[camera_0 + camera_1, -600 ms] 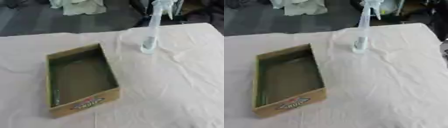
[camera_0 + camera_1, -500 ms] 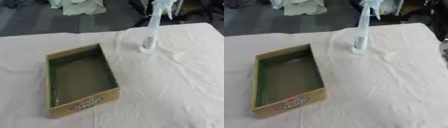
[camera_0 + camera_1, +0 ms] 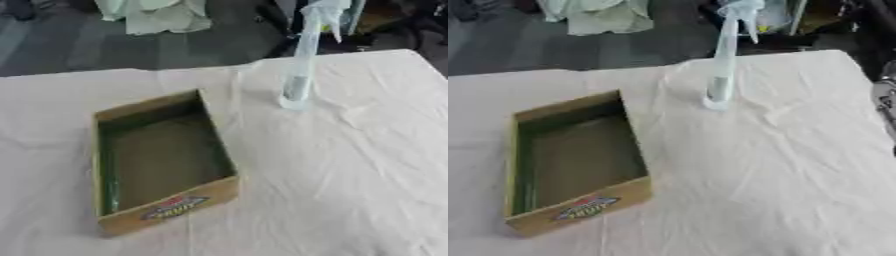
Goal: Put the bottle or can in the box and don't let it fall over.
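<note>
A tall clear spray bottle (image 3: 297,85) stands upright on the cloth-covered table, at the far side right of the middle. An open cardboard box (image 3: 168,212) with a green inside and a printed label on its front wall lies nearer, left of centre, with nothing in it. The bottle stands apart from the box's far right corner. At the right edge of the right eye view a silver and black part of my right hand (image 3: 886,101) shows, well to the right of the bottle and not touching it. My left hand does not show.
A wrinkled cream cloth (image 3: 350,180) covers the table. The table's far edge (image 3: 105,71) runs just behind the bottle, with dark floor and a pale bundle of fabric (image 3: 157,15) beyond it.
</note>
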Controlling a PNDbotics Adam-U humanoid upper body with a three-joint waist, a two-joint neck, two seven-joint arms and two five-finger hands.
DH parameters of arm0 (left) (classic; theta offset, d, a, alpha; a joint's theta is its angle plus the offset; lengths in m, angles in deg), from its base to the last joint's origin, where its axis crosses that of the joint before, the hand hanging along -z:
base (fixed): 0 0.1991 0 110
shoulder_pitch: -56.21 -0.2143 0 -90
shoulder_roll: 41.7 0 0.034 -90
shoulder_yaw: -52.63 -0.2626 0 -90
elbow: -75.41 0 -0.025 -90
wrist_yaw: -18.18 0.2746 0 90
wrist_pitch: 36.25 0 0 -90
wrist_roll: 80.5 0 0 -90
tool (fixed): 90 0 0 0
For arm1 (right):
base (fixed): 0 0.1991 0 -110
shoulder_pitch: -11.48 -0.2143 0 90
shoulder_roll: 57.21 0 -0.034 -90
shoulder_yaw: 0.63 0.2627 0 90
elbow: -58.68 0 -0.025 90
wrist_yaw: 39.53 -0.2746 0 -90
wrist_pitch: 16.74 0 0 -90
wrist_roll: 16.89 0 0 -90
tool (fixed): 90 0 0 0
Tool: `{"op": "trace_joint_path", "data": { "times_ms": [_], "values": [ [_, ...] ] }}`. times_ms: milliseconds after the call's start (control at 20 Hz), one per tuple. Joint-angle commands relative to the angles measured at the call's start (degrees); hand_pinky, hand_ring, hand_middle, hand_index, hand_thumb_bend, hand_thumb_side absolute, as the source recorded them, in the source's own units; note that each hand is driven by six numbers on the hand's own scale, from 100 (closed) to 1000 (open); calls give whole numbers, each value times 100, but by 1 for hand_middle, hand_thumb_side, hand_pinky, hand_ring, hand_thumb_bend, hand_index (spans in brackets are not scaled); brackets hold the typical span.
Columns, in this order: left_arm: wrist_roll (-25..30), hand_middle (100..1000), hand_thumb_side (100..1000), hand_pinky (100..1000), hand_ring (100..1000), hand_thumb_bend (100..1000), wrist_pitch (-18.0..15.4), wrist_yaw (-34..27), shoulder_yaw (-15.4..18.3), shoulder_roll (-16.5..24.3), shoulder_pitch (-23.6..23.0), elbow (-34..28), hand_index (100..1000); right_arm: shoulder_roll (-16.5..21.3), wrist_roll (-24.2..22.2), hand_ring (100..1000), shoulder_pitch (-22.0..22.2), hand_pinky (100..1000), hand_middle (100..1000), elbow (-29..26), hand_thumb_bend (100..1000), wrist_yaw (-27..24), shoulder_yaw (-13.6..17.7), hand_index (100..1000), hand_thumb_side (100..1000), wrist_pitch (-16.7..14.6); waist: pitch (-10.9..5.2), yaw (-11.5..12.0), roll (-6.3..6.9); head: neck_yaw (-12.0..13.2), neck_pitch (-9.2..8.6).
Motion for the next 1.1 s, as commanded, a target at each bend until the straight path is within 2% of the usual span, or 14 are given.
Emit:
{"op": "trace_joint_path", "data": {
  "times_ms": [50, 350, 800, 1100],
  "values": [
    [14, 1000, 861, 1000, 882, 100, 19, -53, 22, 119, 7, -118, 794, 38, -126, 929, -216, 889, 1000, 248, 100, -53, -49, 906, 525, 110, -140, -2, -11, -10, 43],
    [33, 1000, 859, 1000, 881, 100, 31, -92, 0, 145, -14, -107, 794, -123, -386, 938, -508, 891, 1000, 1139, 100, -38, -206, 913, 534, 214, -229, 19, -17, -6, 115],
    [75, 1000, 858, 1000, 879, 100, 32, -128, -36, 164, -20, -95, 794, 53, -730, 938, -954, 890, 1000, 2834, 100, -197, -301, 918, 568, -416, -282, 38, 5, -26, 142],
    [103, 1000, 861, 1000, 879, 100, 46, -130, -60, 152, -22, -80, 794, 199, -827, 922, -1133, 887, 1000, 3596, 100, -272, -336, 918, 583, -586, -283, 49, 14, -50, 122]
  ]
}}
